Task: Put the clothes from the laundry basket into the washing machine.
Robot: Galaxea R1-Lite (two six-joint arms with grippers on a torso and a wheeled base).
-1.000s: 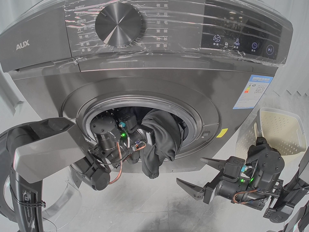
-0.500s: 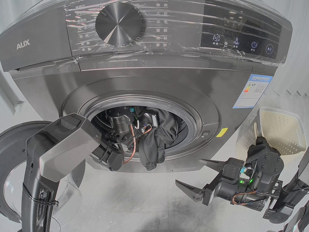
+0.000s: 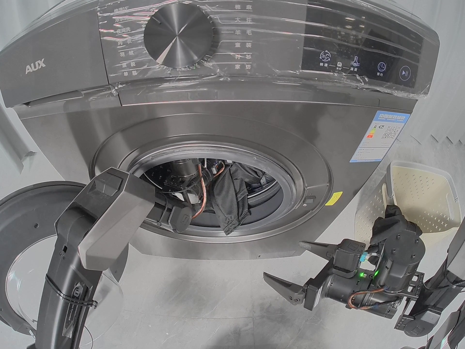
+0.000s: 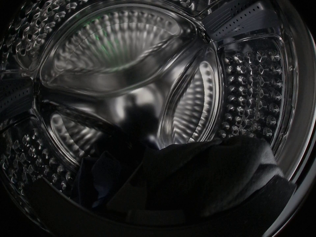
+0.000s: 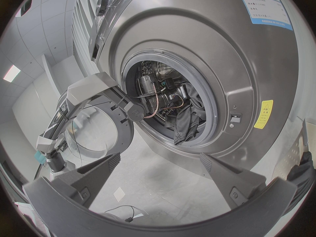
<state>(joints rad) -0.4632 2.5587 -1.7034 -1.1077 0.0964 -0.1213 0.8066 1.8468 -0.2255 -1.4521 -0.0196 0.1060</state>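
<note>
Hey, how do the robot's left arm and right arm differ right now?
The left arm extends into the washing machine's drum; the right arm sits outside, low beside the laundry basket. A dark garment hangs by the left arm's wrist; the right gripper is open and empty. Both face the machine.

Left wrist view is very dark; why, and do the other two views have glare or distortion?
Left wrist view: inside the unlit drum, only the embossed steel catches light, and the dark garment is nearly black. Head view: the plastic film over the control panel gives bright streaks. Right wrist view: the wide lens bends the washing machine front, and the corners are black.
</note>
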